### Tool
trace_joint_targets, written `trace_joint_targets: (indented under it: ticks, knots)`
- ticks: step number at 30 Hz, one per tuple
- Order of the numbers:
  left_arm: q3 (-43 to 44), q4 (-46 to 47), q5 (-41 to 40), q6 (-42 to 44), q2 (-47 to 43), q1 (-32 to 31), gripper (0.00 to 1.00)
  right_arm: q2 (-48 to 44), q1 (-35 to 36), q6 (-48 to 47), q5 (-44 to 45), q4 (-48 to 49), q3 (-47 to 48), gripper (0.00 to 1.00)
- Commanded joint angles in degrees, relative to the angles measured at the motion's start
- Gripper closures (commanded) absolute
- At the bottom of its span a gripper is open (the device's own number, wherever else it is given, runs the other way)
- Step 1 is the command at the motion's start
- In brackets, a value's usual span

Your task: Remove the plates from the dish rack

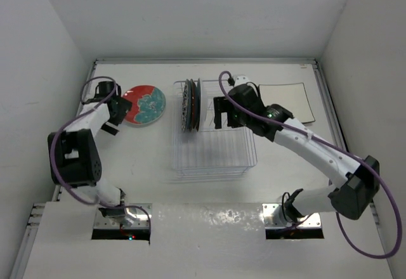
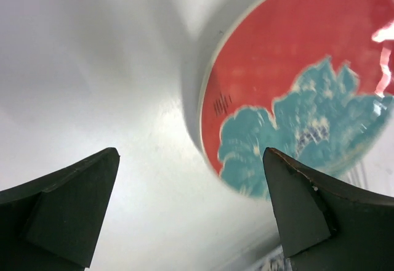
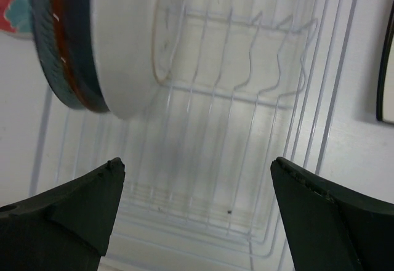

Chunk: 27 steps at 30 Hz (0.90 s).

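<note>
The white bench (image 1: 152,158) carries the dish rack (image 1: 216,146) at its middle, a clear wire frame on a tray-like base, its prongs (image 3: 265,31) mostly bare. A pale square plate (image 1: 285,101) with a dark rim lies flat toward the far right corner, well apart from the rack. A round red plate (image 1: 144,106) with teal blotches lies flat toward the far left corner, between the rack and the left edge. Several standing plates (image 1: 190,104) sit on edge, packed together, at the rack's far left end; the right wrist view shows a white underside (image 3: 123,49) facing the bare prongs, with red and teal rims behind it. The right gripper (image 1: 223,113) hangs over the far part of the rack, just beside those plates, fingers spread and holding nothing. The left gripper (image 1: 118,110) sits beside the red plate's left rim, fingers likewise apart and clear of it
</note>
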Motion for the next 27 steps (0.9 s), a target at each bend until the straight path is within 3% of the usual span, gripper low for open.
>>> trace_joint_targets:
  ticks: [1,4,9,13,17,27]
  knots:
    - [-1.51,-3.71,-3.22,3.34,-13.46,-0.02,0.00,5.13,3.77,0.32,9.85,-0.47,10.10,0.01]
    - [-2.13,-2.84,0.27,10.09,-26.12,-0.19,0.00,12.59,5.55,-1.44,16.03,-4.96,20.64,0.07]
    - [-5.46,0.95,11.88,26.97,-46.78,-0.28,0.00,22.03,5.99,-4.68,21.14,-9.37,34.19,0.37]
    - [-10.02,-1.69,9.54,34.18,-59.17,-0.28,0.00,27.04,6.25,-6.27,21.67,-10.51,40.52,0.59]
    - [-14.69,-0.82,7.32,33.32,-68.23,-1.07,0.00,32.57,6.34,-7.24,21.67,-11.20,46.31,0.61]
    - [-15.93,-0.46,6.62,32.35,-70.36,-2.12,0.00,38.91,6.60,-7.77,25.28,-10.60,48.53,0.66]
